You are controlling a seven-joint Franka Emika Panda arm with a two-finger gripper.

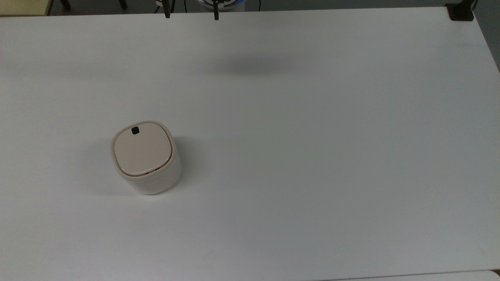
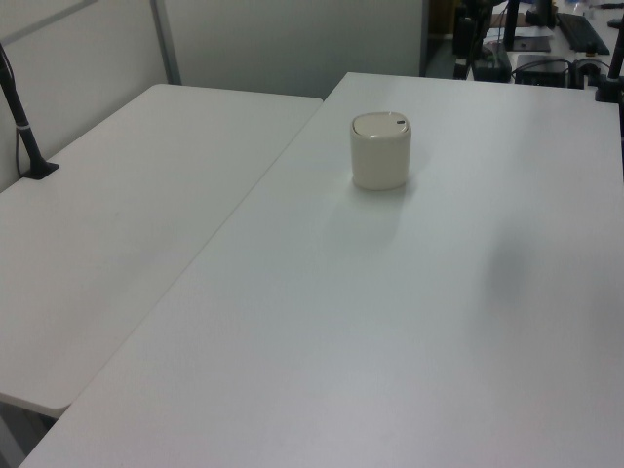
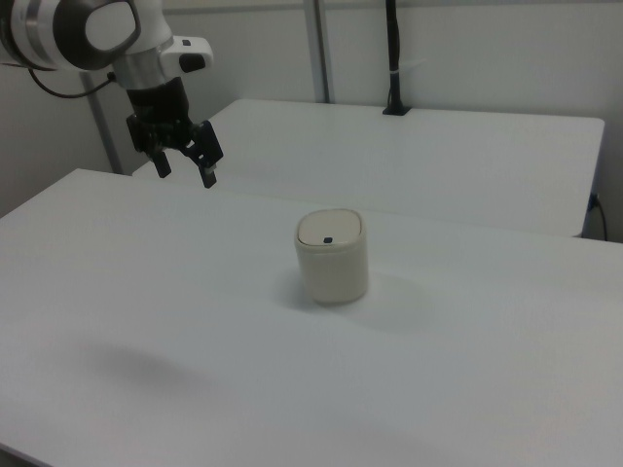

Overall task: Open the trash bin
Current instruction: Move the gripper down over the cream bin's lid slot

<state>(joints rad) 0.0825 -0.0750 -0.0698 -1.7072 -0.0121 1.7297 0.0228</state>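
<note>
Here my gripper (image 3: 185, 167) hangs in the air above the white table (image 3: 146, 292), its two black fingers (image 3: 207, 175) spread apart with nothing between them. In the right view, the trash bin (image 3: 333, 256) stands upright on the table well apart from my jaws, lower and off toward the right view's right. Its flat lid (image 1: 141, 150) lies shut, and the black button (image 1: 135, 130) sits near one edge.
</note>
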